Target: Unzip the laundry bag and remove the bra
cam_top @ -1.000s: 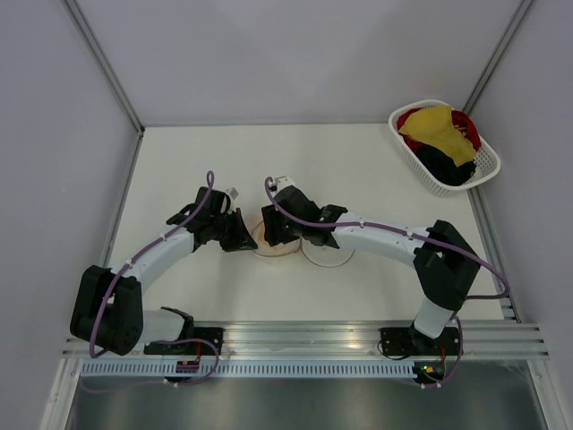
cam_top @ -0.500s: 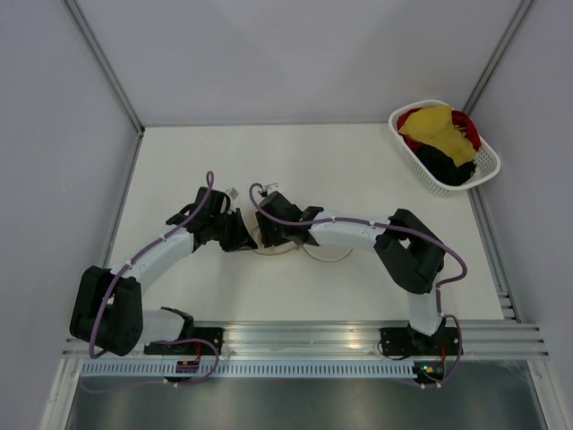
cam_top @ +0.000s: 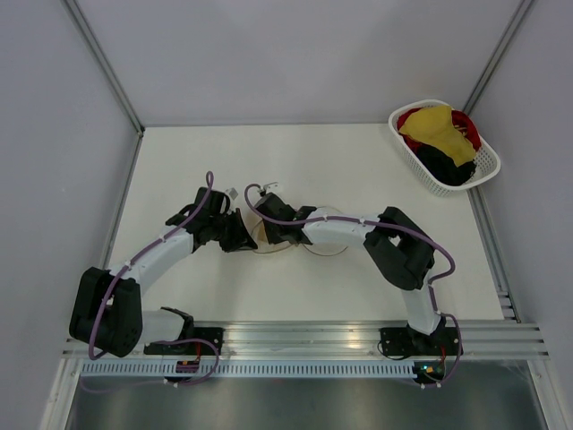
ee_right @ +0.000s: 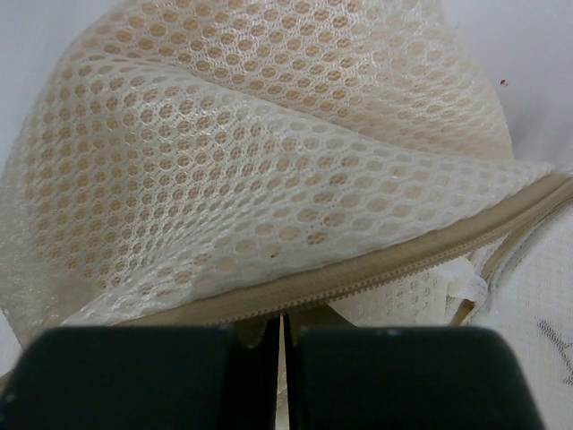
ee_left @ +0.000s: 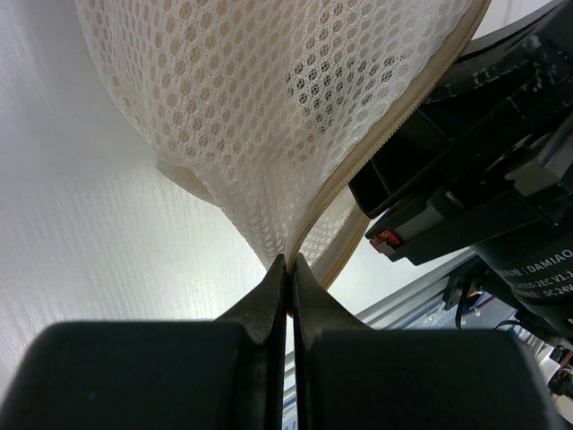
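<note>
A white table fills the floor of a booth with plain grey walls. Along its near edge runs a slotted aluminium rail, and both arms are bolted to it and reach inward to meet near the table's middle.

There the laundry bag lies on the table between the two wrists. The left gripper comes at it from the left. In its wrist view, the left gripper has its fingers pressed together on a fold of the bag's white mesh, right where the beige zip runs down to the tips. The right gripper sits at the bag's left part, near the left gripper, its black body close beside the mesh. In its own view, the right gripper shows only a thin slit between its fingers, just under the zip band. Whether it grips the band I cannot tell.

The bra is inside the bag, showing as a peach tint behind the mesh.

In the far right corner, well apart from the arms, a white lattice basket holds yellow, red and black clothes.
</note>
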Action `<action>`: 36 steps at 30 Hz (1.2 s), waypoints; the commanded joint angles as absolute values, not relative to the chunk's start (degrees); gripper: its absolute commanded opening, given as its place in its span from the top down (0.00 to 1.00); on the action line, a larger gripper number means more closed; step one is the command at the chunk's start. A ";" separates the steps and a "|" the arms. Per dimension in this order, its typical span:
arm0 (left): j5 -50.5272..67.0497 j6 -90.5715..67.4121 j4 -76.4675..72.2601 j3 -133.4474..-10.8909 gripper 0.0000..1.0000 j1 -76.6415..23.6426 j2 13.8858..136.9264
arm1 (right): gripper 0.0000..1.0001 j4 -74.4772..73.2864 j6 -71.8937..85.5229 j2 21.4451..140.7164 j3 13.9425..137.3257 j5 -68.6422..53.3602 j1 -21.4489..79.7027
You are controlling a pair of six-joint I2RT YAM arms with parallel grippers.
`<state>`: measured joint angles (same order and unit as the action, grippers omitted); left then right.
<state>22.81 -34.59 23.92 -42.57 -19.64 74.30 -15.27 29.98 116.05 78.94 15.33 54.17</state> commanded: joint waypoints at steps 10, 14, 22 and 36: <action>22.50 -35.51 23.12 -42.36 0.98 -19.86 73.83 | 1.00 -16.78 27.33 98.71 76.47 9.24 54.40; 22.50 -35.68 22.85 -42.54 0.98 -19.86 74.44 | 1.00 -16.70 27.16 94.49 75.68 6.60 54.32; 22.67 -36.03 22.41 -42.71 0.98 -19.86 74.88 | 0.98 -21.00 25.31 96.41 77.96 8.17 54.32; 23.55 -36.39 22.50 -43.07 0.98 -19.86 74.00 | 0.67 -17.05 25.58 109.85 79.80 7.65 54.32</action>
<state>22.81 -34.68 23.70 -42.35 -19.64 74.52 -18.55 26.11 107.68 76.82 7.38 54.22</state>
